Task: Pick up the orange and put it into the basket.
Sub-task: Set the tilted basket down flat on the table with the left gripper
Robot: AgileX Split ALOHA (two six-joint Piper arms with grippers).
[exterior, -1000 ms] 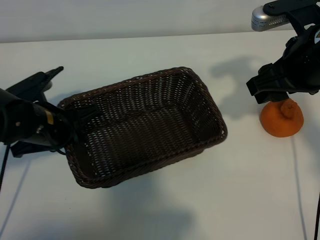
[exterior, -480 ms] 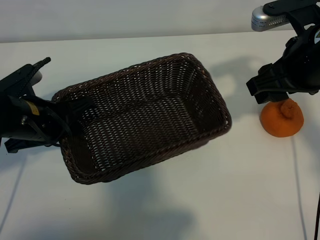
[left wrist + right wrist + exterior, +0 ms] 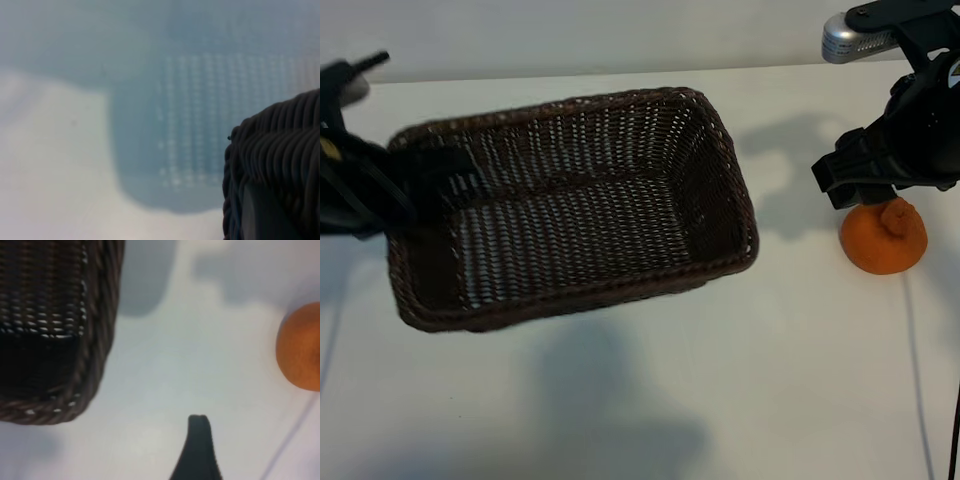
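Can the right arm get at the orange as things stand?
Probably yes. The right gripper hangs open just beside the orange, which sits bare on the table; the basket, held by the left gripper, is well clear.

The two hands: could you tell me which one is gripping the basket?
The left hand, clamped on the basket's left end wall; the right hand hangs open and empty above the orange.

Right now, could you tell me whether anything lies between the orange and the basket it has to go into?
Nothing visible does: only bare table separates the orange from the basket, which the left gripper holds by its far end.
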